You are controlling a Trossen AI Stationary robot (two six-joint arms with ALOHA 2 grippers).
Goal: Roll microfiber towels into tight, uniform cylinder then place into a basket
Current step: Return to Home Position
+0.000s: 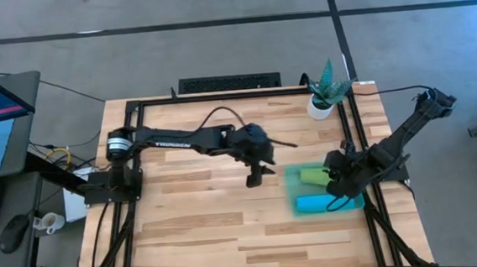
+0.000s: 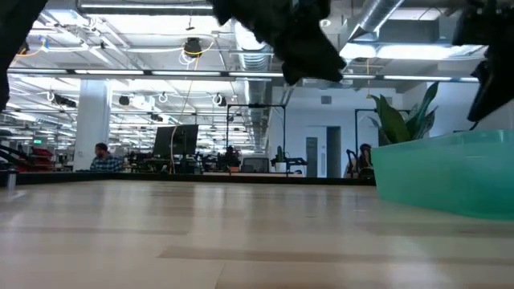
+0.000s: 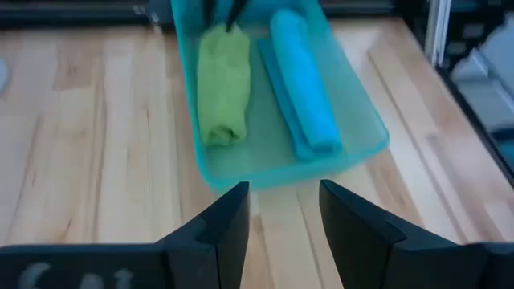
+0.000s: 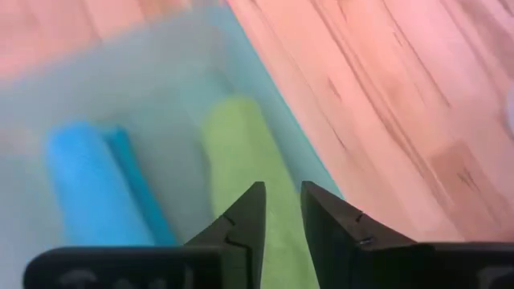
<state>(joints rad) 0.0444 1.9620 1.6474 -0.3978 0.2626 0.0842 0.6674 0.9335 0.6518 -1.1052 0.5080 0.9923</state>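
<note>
Snagging: right jaws, barely parted and empty, hang just over the green roll (image 4: 241, 148) in the basket (image 4: 136, 56) and could tug it loose (left jaws idle, released).

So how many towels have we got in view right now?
2, both rolled, side by side in the basket: the green towel on the side toward the potted plant, the blue towel on the side away from it. No other towel shows in any view.
</note>
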